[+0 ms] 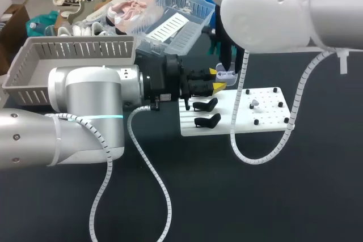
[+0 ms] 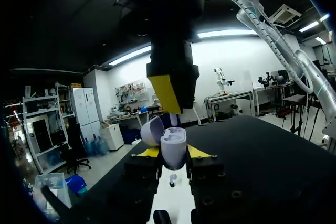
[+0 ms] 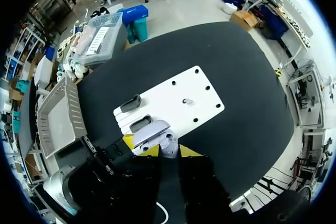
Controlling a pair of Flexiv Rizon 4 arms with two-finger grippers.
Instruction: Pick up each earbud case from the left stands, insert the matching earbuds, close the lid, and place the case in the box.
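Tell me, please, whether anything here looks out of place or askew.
Nothing stands out. The open earbud case is held in the left gripper, and one earbud rests on the white board.

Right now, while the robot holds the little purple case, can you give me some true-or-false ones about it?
1. The left gripper has its fingers shut on the earbud case. True.
2. The case's lid is closed. False: the lid stands open.
3. Both black stands on the white board are empty. True.
4. The case lies in the grey box. False: it is in the left gripper, away from the box.
5. The right gripper is far from the case. False: it hangs just above it.
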